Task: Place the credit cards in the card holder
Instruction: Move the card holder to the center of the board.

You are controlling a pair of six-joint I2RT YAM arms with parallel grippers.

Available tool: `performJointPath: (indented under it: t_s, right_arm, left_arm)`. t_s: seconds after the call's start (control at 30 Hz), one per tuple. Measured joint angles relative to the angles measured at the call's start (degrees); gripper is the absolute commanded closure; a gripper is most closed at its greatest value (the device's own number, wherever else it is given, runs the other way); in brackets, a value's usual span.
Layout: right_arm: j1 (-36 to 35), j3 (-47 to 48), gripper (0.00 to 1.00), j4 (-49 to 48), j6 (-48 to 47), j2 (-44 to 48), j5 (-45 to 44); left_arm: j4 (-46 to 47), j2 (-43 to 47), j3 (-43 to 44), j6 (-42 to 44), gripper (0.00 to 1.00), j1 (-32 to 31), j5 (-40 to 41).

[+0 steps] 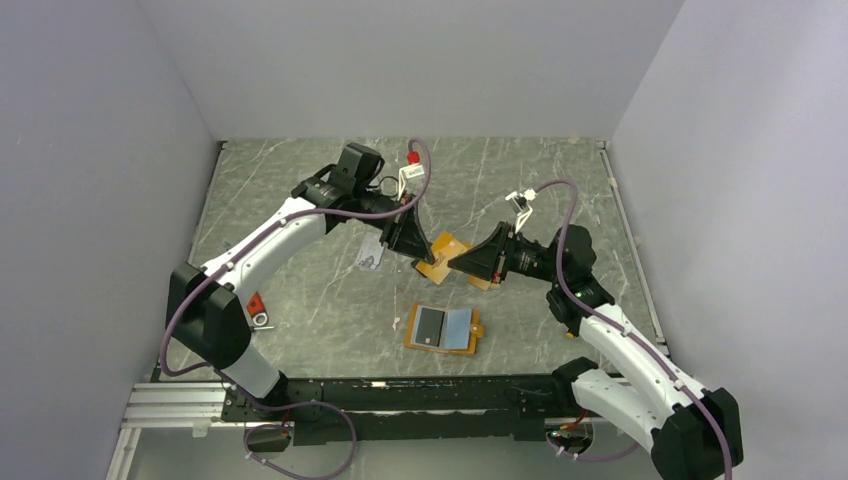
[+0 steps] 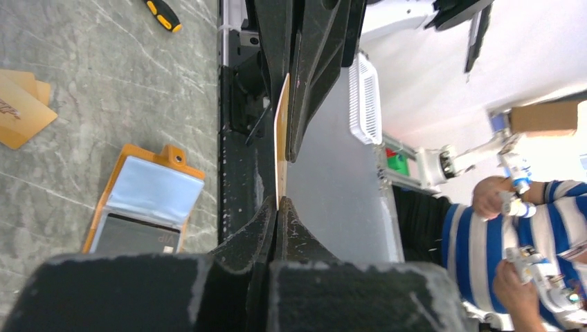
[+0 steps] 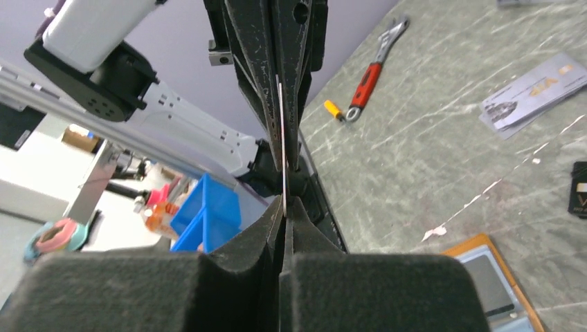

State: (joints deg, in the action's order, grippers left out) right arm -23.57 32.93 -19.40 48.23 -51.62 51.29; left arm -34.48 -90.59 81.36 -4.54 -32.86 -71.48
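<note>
Midair, the left gripper is clamped tight and the right gripper is starting to open on opposite ends of one orange credit card, above the middle of the table. The card's long axis runs from one gripper to the other. The card holder lies open and flat nearer the arm bases, its long side running left to right.
</note>
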Motion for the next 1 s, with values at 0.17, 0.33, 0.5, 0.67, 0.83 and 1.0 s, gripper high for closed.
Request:
performJointPath:
  t_s: [0.17,0.33,0.5,0.67,0.83,1.0]
  right_arm:
    - [-1.40,-3.82,0.94,-5.18,3.50,3.28,-7.98]
    - [-2.84,-5.07,0.87,-6.84,5.42,5.05,-14.05]
    - [-4.04,-5.16,0.87,-8.33,6.43,4.98,-17.42]
    - [-4.63,-5.46,0.94,-10.71,7.61,4.20,-19.19]
    - [-4.85,-5.46,0.94,-11.80,8.28,3.17,-20.09]
    - [-5.46,-5.42,0.99,-14.01,8.83,1.66,-21.20]
  left_arm:
    - [8.70,0.00,-2.84,-8.76,1.00,1.27,-2.19]
    - [19.26,-0.07,-5.49,-19.21,1.00,1.95,-3.89]
    - [28.72,-0.11,-7.30,-27.45,1.00,2.73,-4.74]
    - [38.75,-0.20,-10.40,-36.15,1.00,3.41,-5.46]
    - [44.48,-0.46,-11.89,-41.57,0.99,3.67,-5.88]
    - [47.43,-0.92,-12.02,-44.28,0.96,4.17,-6.32]
